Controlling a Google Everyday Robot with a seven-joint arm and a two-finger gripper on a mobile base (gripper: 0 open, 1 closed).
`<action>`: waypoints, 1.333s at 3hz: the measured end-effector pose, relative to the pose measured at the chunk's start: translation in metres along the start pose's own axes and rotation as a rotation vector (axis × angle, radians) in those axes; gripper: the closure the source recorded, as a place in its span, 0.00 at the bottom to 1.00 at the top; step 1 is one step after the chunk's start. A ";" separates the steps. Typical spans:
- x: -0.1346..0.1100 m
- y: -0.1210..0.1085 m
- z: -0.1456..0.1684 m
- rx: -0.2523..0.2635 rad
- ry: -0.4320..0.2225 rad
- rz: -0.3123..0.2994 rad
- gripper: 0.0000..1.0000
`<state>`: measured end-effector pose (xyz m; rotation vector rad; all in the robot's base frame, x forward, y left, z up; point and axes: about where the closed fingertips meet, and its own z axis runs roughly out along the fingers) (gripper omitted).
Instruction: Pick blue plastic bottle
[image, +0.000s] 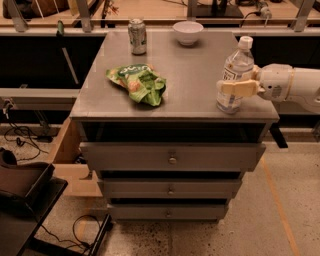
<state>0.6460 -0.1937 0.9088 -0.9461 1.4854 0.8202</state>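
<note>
The blue plastic bottle (236, 64) is a tall clear bottle with a white cap and a white label. It stands upright near the right front corner of the grey cabinet top (190, 75). My gripper (231, 86) reaches in from the right on a white arm (295, 85). Its cream near finger (240, 89) lies across the bottle's front at mid-height, with the bottle held between the fingers. The far finger is hidden behind the bottle.
A green snack bag (139, 82) lies left of centre. A metal drink can (137, 35) stands at the back left and a white bowl (188, 32) at the back centre. Three drawers (172, 159) sit below the top. Cables and a cardboard box lie on the floor at left.
</note>
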 end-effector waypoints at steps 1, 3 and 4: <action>-0.034 0.008 0.011 -0.022 0.042 -0.058 1.00; -0.130 0.043 0.052 -0.138 0.101 -0.221 1.00; -0.154 0.055 0.063 -0.183 0.093 -0.251 1.00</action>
